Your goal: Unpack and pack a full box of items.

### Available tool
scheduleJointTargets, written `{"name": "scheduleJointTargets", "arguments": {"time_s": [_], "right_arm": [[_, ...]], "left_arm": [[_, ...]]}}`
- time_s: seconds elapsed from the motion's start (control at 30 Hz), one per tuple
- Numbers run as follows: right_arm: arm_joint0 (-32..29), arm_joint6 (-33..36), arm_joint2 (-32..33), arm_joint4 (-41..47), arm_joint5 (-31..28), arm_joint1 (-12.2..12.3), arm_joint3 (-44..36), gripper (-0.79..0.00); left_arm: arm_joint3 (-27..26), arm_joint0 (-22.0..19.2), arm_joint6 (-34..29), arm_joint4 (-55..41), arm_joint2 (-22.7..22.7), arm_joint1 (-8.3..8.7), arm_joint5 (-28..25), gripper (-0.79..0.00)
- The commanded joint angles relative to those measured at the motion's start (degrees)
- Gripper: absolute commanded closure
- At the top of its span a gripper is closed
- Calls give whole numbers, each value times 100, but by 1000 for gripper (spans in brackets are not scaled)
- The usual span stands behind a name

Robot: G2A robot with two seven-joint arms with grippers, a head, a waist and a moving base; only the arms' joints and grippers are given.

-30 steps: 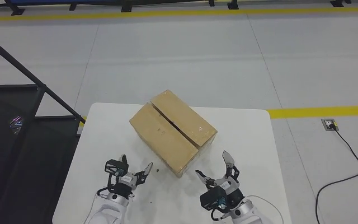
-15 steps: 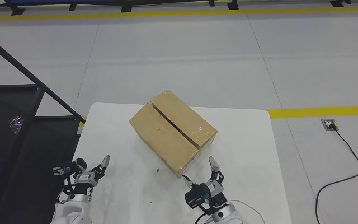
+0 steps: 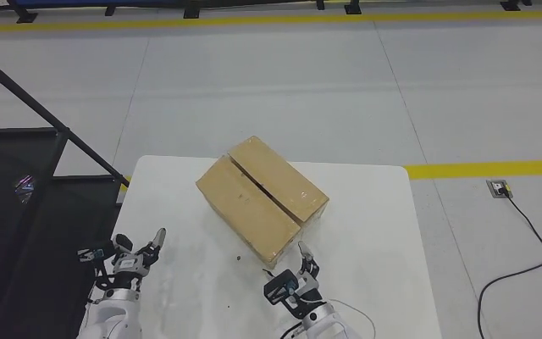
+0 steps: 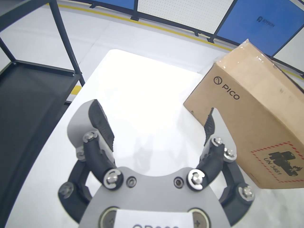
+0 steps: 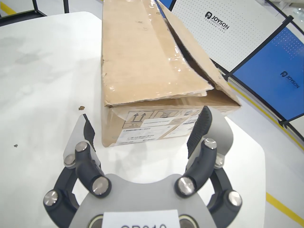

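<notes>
Over on the left stands one black metal shelf rack, right against the white square-topped table. The left gripper hangs just above the table's left edge, near the front, its two black-padded fingers spread wide with nothing between them. One brown cardboard box sits in the middle of the table, turned at an angle. Its two top flaps are folded down, though one lifts a little along the seam. Two tiny brown scraps lie on the tabletop beside its near corner. The right gripper hangs just in front of that corner, apart from the box, jaws likewise released and empty. Far right, one yellow floor line runs past a floor socket.
</notes>
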Motion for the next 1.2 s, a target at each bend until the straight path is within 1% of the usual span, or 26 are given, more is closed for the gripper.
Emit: {"name": "scheduleJointTargets", "arguments": {"time_s": [0.0, 0.17, 0.23, 0.4, 0.83, 1.03, 1.17], "right_arm": [[71, -137, -60, 137, 139, -44, 163, -785], [192, -286, -112, 313, 885, -166, 462, -785], [205, -371, -102, 379, 1031, -196, 534, -785], [166, -457, 55, 475, 1084, -212, 556, -785], [-35, -330, 646, 724, 875, -183, 226, -785], [-213, -382, 921, 986, 860, -174, 42, -785], [-416, -558, 1111, 1247, 865, -166, -167, -785]], "left_arm": [[23, -59, -35, -5, 27, -6, 50, -785], [58, -145, -96, 26, 69, -16, 95, -785], [66, -163, -113, 18, 68, -19, 89, -785], [83, -203, -167, -12, 49, -22, 68, -785], [93, -343, -257, 109, 141, -39, 69, -785], [159, -434, -334, 125, 144, -41, 48, -785], [168, -454, -433, 147, 126, -35, 2, -785]]}}
